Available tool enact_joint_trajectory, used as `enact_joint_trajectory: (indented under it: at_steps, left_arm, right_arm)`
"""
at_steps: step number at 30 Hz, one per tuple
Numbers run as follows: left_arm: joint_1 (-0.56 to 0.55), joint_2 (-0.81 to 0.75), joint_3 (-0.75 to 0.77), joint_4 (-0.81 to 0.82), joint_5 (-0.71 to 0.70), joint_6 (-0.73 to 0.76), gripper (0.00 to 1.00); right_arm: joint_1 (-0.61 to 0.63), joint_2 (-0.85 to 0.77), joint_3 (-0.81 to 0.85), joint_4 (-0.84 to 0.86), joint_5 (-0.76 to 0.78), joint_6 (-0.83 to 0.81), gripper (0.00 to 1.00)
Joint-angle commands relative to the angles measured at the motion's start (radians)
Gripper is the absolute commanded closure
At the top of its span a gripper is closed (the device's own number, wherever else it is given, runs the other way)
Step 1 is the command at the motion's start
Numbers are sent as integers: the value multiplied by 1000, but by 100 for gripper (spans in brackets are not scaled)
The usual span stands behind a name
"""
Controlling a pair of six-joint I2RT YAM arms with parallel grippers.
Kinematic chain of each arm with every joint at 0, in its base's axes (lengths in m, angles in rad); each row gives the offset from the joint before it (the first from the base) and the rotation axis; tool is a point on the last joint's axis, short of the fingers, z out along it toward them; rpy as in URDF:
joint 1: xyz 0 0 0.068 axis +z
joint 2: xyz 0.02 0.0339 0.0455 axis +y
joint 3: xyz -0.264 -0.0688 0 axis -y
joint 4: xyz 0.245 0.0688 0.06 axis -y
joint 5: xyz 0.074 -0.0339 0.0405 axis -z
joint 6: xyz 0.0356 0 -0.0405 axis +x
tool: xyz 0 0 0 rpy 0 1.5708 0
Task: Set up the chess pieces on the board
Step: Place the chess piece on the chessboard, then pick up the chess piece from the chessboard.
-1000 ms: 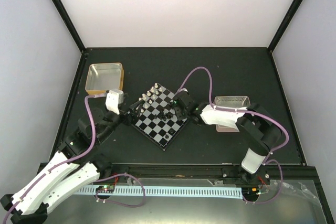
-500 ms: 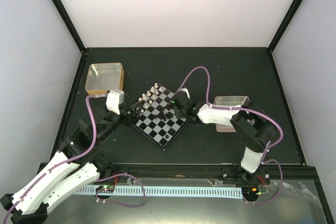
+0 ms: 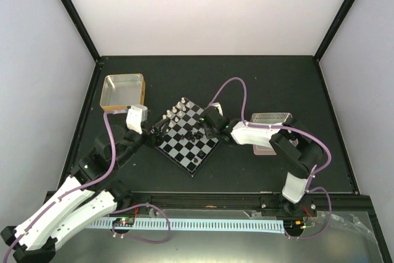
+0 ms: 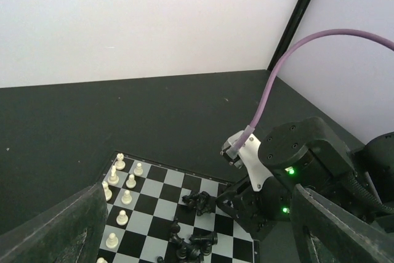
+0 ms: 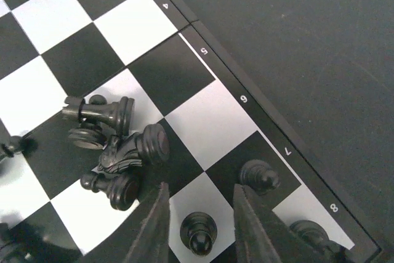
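The right jaws stand partly open astride an upright black pawn point(image 5: 198, 232) by the numbered rim of the board point(image 5: 225, 73), gripping nothing. The left jaws gape empty beside the board. Toppled black pieces point(image 5: 123, 146) mid-board look light, slick and roll-prone; pinch their waists.

Gold-rimmed metal tray point(image 3: 123, 92) set at the dark counter's point(image 3: 258, 78) far left, second metal tray point(image 3: 271, 118) partly hidden at the right.

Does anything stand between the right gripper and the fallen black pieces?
Nothing visible does. The fallen black pieces lie heaped just beyond the right gripper, to one side. An upright black pawn stands between its open jaws.
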State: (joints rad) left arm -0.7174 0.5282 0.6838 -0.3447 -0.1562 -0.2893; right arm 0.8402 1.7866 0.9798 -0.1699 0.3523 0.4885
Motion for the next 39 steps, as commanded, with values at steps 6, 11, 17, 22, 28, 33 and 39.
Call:
enact_joint_trajectory:
  at_steps: [6, 11, 17, 22, 28, 33, 39]
  left_arm:
    - [3, 10, 10, -9, 0, 14, 17]
    - [3, 10, 7, -14, -19, 6, 16]
    - [3, 9, 7, -17, -23, 4, 16]
    - [4, 11, 5, -20, -22, 3, 16]
    - [4, 20, 4, -15, -7, 0, 16]
    - [3, 36, 11, -20, -9, -4, 16]
    - [3, 39, 12, -21, -11, -8, 17]
  right_arm:
    - [-5, -106, 87, -76, -22, 36, 65]
    - [-23, -73, 163, -158, -110, 66, 65]
    - [-30, -15, 227, -196, -169, 66, 67]
    - [-32, 39, 274, -218, -203, 18, 67]
    - [-33, 91, 314, -229, -232, -4, 76]
    - [-32, 120, 347, -252, -184, -35, 73]
    - [-33, 158, 390, -290, -175, -121, 64]
